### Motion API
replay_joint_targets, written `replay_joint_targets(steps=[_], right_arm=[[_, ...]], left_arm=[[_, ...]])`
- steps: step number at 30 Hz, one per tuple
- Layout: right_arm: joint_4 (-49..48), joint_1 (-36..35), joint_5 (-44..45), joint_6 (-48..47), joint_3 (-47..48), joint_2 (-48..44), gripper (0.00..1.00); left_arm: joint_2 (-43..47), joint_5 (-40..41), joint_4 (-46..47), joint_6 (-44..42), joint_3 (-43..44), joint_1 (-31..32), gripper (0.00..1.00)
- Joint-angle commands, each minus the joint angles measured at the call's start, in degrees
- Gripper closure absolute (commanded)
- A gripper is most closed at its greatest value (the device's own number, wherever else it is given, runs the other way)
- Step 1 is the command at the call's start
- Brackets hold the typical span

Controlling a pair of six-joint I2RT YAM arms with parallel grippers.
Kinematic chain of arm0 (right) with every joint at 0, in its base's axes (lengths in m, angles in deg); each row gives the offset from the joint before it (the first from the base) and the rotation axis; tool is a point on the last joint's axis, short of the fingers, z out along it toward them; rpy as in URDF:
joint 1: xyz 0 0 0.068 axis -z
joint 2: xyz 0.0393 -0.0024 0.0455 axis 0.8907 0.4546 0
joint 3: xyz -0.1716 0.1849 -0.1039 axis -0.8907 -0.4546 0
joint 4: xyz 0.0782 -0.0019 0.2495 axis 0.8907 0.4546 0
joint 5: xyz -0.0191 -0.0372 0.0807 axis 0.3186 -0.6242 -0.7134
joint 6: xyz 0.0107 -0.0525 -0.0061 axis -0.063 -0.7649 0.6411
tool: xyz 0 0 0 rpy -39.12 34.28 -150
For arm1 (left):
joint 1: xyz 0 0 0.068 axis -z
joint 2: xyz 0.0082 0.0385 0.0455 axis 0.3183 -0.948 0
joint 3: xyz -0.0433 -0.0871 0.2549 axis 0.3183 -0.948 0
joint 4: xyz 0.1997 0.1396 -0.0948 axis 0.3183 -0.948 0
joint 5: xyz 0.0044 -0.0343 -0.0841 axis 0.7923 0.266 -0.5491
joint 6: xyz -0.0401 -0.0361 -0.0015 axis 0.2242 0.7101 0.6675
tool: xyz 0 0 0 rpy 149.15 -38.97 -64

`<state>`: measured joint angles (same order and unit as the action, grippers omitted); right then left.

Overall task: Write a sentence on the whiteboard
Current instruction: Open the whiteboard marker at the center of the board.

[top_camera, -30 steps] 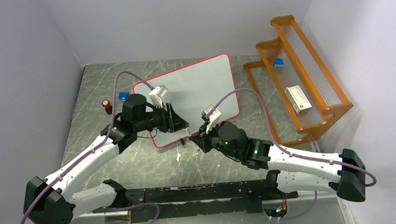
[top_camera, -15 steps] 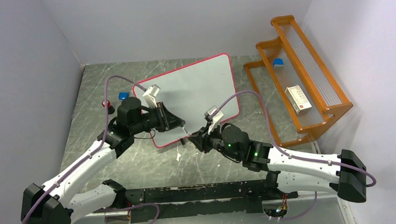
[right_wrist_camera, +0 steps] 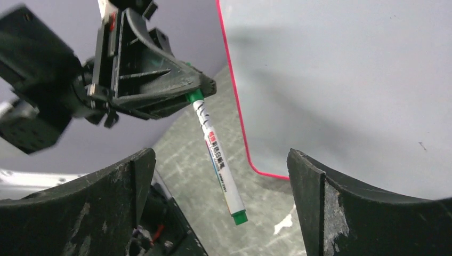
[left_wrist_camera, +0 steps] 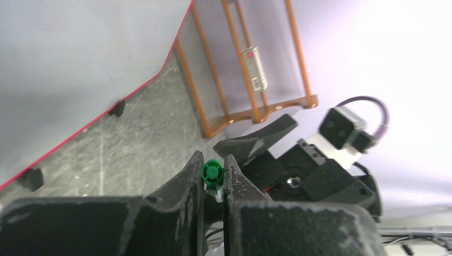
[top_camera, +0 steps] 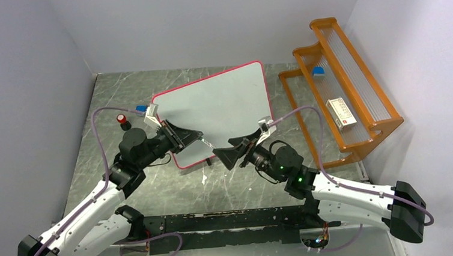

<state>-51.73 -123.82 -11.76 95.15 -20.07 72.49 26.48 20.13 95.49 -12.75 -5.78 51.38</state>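
Looking at the rack [top_camera: 345,89] on the right, I see a white box [top_camera: 341,111] on one shelf and a blue block [top_camera: 318,71] farther back; the whiteboard [top_camera: 222,104] lies flat mid-table, just beyond both grippers; since a second ago the marker [right_wrist_camera: 224,178] has changed hands; the left gripper [left_wrist_camera: 214,162] now pinches its end; the right gripper [right_wrist_camera: 220,154] has let go, jaws spread wide.

The whiteboard [top_camera: 222,104] lies mid-way across the table [top_camera: 168,191], a rack [top_camera: 342,90] to its right, a marker [right_wrist_camera: 218,162] raised near its front edge.
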Motion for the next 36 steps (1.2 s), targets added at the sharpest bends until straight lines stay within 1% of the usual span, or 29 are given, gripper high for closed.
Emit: replay_joint_targets(steps=[1,6,9,14,19,25,29,36], right_arm=[[-9.5,3.0,-3.8,9.0,-1.7,-0.2,0.03],[-15.0,3.8,-6.1,13.0,-2.0,2.8,0.07],[-18.0,5.1,-8.5,15.4,-1.7,5.2,0.13],[-21.7,6.8,-11.8,17.9,-1.2,8.1,0.24],[-22.3,7.3,-13.6,18.1,-0.6,8.7,0.31],[-21.6,7.8,-15.3,17.9,0.6,8.9,0.42],[-22.2,7.9,-15.3,18.0,0.2,8.8,0.52],[-22.2,7.9,-15.6,18.0,0.5,9.1,0.64]], left_arm=[[4.2,5.2,9.8,8.1,-3.5,-0.4,0.95],[6.1,7.0,18.3,13.5,-7.8,-0.4,0.95],[5.2,5.7,21.5,15.4,-8.6,-0.4,0.95],[4.2,4.6,24.0,17.3,-9.5,-0.4,0.95],[3.8,4.4,23.4,17.2,-9.4,-0.4,0.95],[2.9,3.5,23.7,16.8,-9.0,-0.4,0.95],[3.2,3.8,23.9,16.9,-9.2,-0.4,0.95],[3.3,3.7,23.7,17.0,-9.3,-0.4,0.95]])
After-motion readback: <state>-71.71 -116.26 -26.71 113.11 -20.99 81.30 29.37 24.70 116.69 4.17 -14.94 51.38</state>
